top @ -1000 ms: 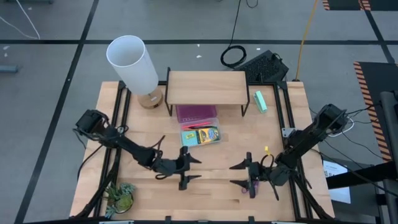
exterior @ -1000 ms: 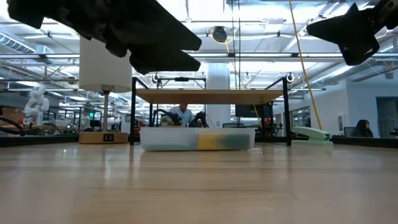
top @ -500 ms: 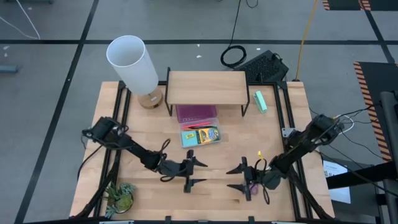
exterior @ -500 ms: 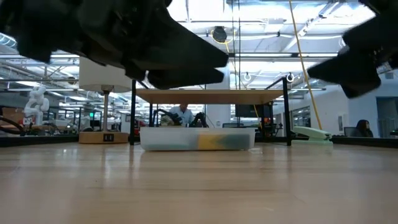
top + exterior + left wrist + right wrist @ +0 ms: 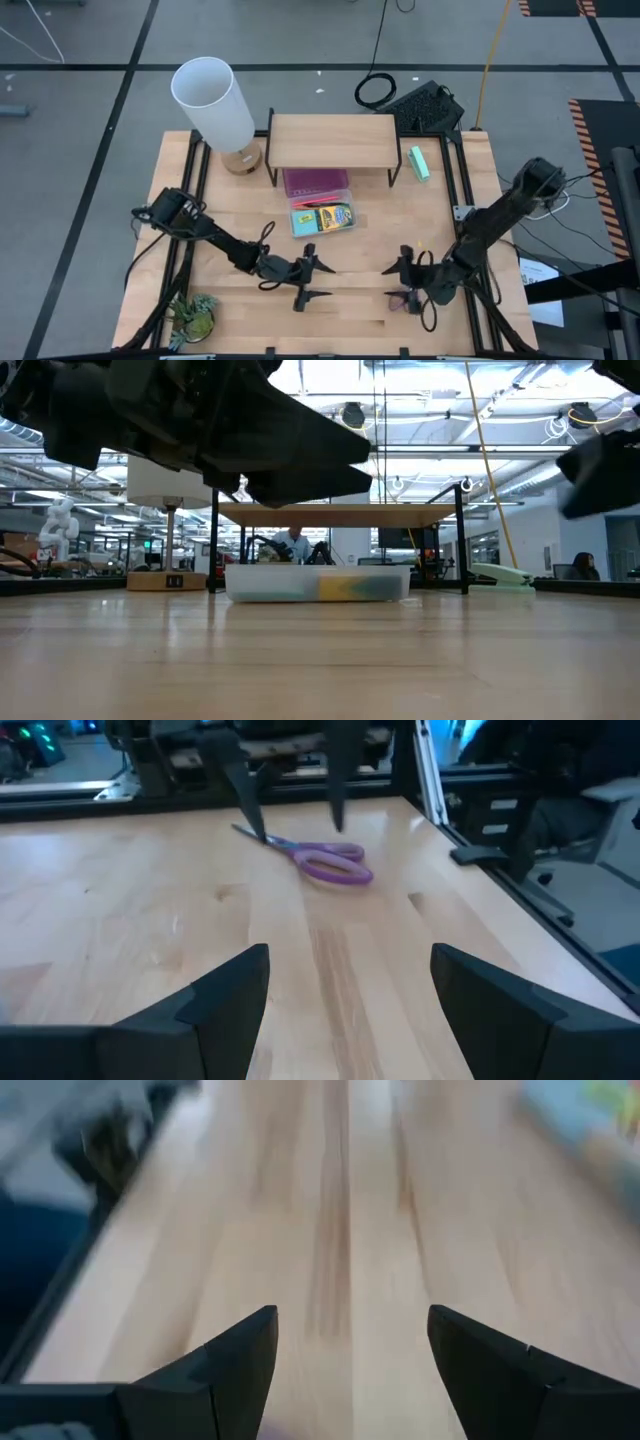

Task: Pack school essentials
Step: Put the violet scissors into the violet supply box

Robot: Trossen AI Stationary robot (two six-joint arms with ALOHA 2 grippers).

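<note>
Purple-handled scissors [image 5: 325, 860] lie flat on the wood near the table's front, right of the middle. My right gripper [image 5: 396, 283] stands open over them, fingers pointing at the table's left, and also shows in the left wrist view [image 5: 298, 825]. My left gripper [image 5: 318, 281] is open too. It faces the right one across a gap and holds nothing. Farther back a clear tray [image 5: 320, 200] rests on the table. It holds the yellow-green crayon box [image 5: 337, 217], a light-blue note pad [image 5: 303, 222] and a pink part [image 5: 315, 182]. My right gripper has one fingertip [image 5: 256, 828] right at the scissors' blade [image 5: 275, 842], the other behind the handles. Whether either touches the scissors I cannot tell. The scissors lie flat on the table.
A wooden shelf [image 5: 330, 140] on black legs spans the tray's far end. A white lamp [image 5: 214, 104] stands at the far left, a mint-green block [image 5: 419, 162] at the far right, a green potted plant [image 5: 195, 316] at the near left corner. Bare wood lies between the grippers.
My left gripper has gone a little toward the table's right and near edge and has come down closer to the table. My right gripper has stayed over the scissors, shifting first slightly left, then back right. Both have stayed open.
</note>
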